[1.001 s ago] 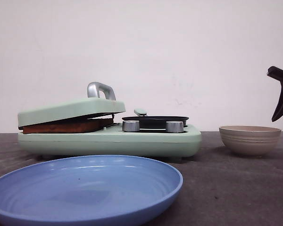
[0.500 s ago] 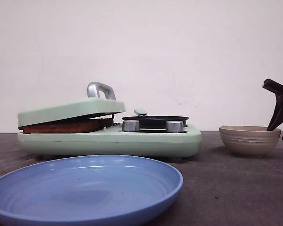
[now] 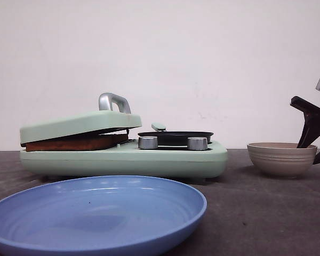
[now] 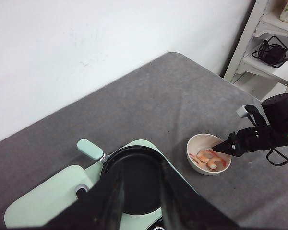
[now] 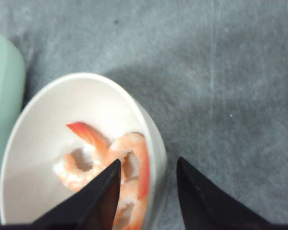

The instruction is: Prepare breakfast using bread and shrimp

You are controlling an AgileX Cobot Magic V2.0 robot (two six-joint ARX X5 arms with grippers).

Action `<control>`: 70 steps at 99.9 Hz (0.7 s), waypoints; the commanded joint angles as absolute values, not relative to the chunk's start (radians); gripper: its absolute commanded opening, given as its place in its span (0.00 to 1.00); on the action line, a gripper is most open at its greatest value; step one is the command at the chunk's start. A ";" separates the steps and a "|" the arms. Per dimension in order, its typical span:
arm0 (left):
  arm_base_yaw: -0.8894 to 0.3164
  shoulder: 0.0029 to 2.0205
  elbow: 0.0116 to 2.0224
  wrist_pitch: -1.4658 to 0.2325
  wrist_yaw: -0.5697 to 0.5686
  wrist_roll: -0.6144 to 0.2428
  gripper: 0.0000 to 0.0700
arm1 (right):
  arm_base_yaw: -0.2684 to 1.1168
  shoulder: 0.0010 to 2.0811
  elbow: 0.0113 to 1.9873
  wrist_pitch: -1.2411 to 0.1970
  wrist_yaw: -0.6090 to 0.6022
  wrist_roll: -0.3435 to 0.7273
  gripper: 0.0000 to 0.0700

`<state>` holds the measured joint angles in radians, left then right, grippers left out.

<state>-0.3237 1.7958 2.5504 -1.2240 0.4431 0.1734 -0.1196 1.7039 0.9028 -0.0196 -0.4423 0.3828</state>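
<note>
Wall [image 3: 165, 58]: plain white, far side | Table [image 4: 173, 91]: grey textured surface | Shelving unit [image 4: 259, 43]: white, stood at far right

Three cameras: one low at table level, two on the wrists.

The front camera sits low, facing the wall, nearest the blue plate [image 3: 96, 213]. The left wrist camera looks down from high above the green cooker [image 4: 43, 211]. The right wrist camera hangs close over the bowl [image 5: 149, 139], whose rim lies between its fingers. All three views share the bowl.
</note>
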 commanded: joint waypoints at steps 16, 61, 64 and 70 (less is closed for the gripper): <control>-0.327 1.803 2.574 -1.212 0.453 0.178 0.10 | -0.122 1.726 0.921 -0.015 -0.436 0.376 0.32; -0.327 1.803 2.574 -1.213 0.469 0.170 0.10 | -0.122 1.726 0.922 -0.028 -0.418 0.364 0.32; -0.327 1.803 2.574 -1.212 0.470 0.165 0.10 | -0.122 1.726 0.922 -0.030 -0.418 0.362 0.32; -0.327 1.803 2.574 -1.213 0.469 0.153 0.10 | -0.122 1.726 0.922 -0.031 -0.418 0.361 0.32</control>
